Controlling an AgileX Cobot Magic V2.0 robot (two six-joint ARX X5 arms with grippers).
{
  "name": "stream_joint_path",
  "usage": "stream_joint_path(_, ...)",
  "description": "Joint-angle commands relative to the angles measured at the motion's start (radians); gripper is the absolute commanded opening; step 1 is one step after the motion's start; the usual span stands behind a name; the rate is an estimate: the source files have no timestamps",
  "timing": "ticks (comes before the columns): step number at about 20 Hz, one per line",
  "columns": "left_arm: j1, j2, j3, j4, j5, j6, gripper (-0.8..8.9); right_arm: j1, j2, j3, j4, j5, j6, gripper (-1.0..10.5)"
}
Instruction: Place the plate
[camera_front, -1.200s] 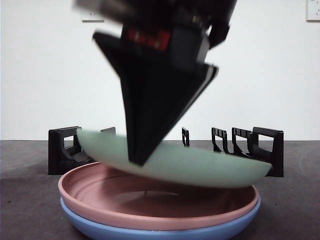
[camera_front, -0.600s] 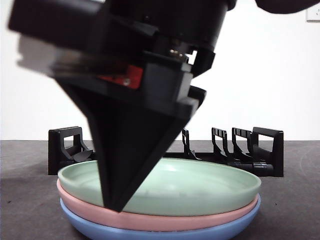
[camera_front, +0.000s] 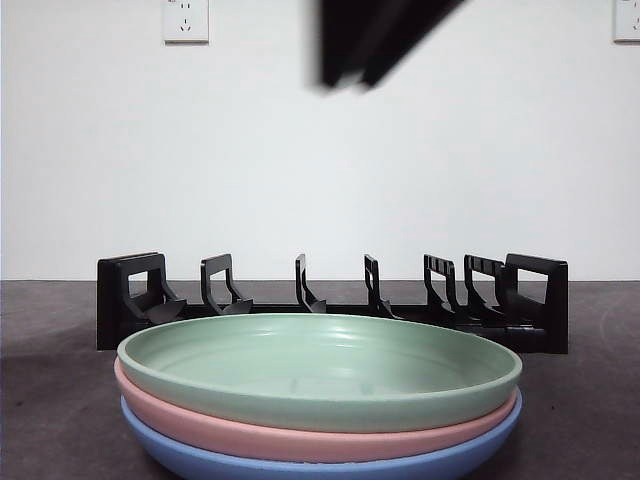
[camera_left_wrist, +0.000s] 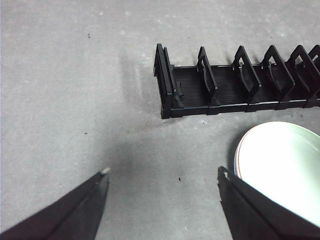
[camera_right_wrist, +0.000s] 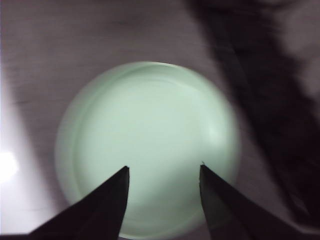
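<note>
Behind the dark grey table (camera_front: 60, 400) stands a plain white wall, and in front of it a black slotted rack (camera_front: 330, 300) with nothing in its slots. Just before the rack sits the stack: green plate (camera_front: 320, 365) on top, nested in a pink plate (camera_front: 200, 425), which rests in a blue plate (camera_front: 300, 468). From my right gripper (camera_right_wrist: 162, 172), hanging above the green plate with jaws spread and holding nothing, the view is blurred. My left gripper (camera_left_wrist: 162, 172) waits off to the side over bare table, jaws also wide apart. I judge the green plate light, rigid and smooth, likely plastic, so slippery rather than fragile; its raised rim is the only place to pinch, one jaw inside and one outside.
</note>
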Motion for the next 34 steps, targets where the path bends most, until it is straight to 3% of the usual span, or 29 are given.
stream_joint_path(1,-0.004,0.005,0.016,0.011,-0.006,-0.003,3.44,-0.113,-0.099,-0.008,-0.006,0.020,0.018,2.2)
stream_joint_path(4,-0.004,0.005,0.016,0.024,-0.010,0.007,3.44,-0.357,-0.242,-0.043,0.022,0.002,0.004,2.2)
stream_joint_path(7,-0.004,0.005,0.015,0.066,-0.033,0.008,3.44,-0.575,-0.319,-0.054,0.091,-0.082,-0.101,2.2)
stream_joint_path(9,-0.004,0.005,0.015,0.108,-0.042,0.008,3.44,-0.695,-0.328,-0.054,0.158,-0.108,-0.176,2.2)
stream_joint_path(12,-0.004,0.005,0.015,0.150,-0.056,0.008,3.34,-0.806,-0.319,-0.053,0.204,-0.109,-0.193,2.2)
stream_joint_path(14,-0.004,0.005,0.015,0.138,-0.054,0.006,-0.04,-0.822,-0.319,-0.053,0.179,-0.133,-0.192,0.2)
stream_joint_path(28,-0.006,-0.006,0.007,0.179,-0.082,0.062,0.07,-0.820,-0.321,-0.053,0.192,-0.130,-0.170,0.2)
stream_joint_path(29,-0.002,-0.023,-0.025,0.217,-0.082,0.081,0.07,-0.820,-0.321,-0.053,0.192,-0.130,-0.170,0.2)
stream_joint_path(31,0.034,-0.083,-0.156,0.363,-0.043,0.227,0.08,-0.820,-0.321,-0.053,0.192,-0.130,-0.170,0.2)
stream_joint_path(33,0.114,-0.171,-0.338,0.550,0.063,0.353,0.07,-0.820,-0.321,-0.053,0.192,-0.130,-0.170,0.2)
stream_joint_path(34,0.164,-0.214,-0.427,0.632,0.101,0.372,0.07,-0.820,-0.321,-0.053,0.192,-0.130,-0.170,0.2)
